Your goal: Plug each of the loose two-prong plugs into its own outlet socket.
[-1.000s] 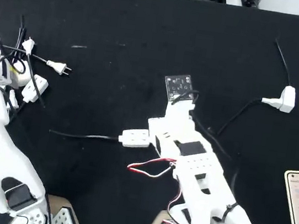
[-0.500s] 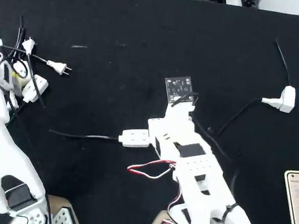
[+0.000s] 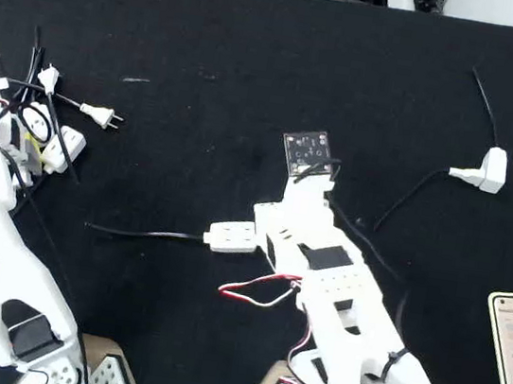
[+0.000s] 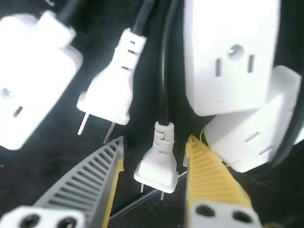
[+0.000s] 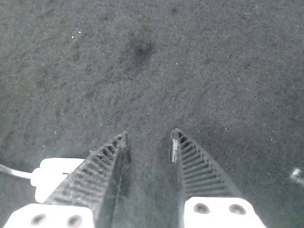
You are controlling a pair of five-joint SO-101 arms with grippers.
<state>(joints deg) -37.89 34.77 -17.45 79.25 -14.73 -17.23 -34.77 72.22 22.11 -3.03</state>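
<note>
Left wrist view: my left claw [image 4: 156, 142] stands open, its grey and yellow fingers on either side of a small white two-prong plug [image 4: 159, 164] on a black cord, not clamped on it. A second white two-prong plug [image 4: 111, 95] lies just beside it, among white outlet blocks [image 4: 232, 57]. My right claw [image 5: 149, 135] is open too, over the black bench [image 5: 142, 57], with a white extension socket [image 5: 50, 175] near it.

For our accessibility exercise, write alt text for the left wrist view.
The left gripper, open, straddles a small white two-prong plug on a black cord. A second loose plug lies beside it, with white outlet blocks nearby.
</note>
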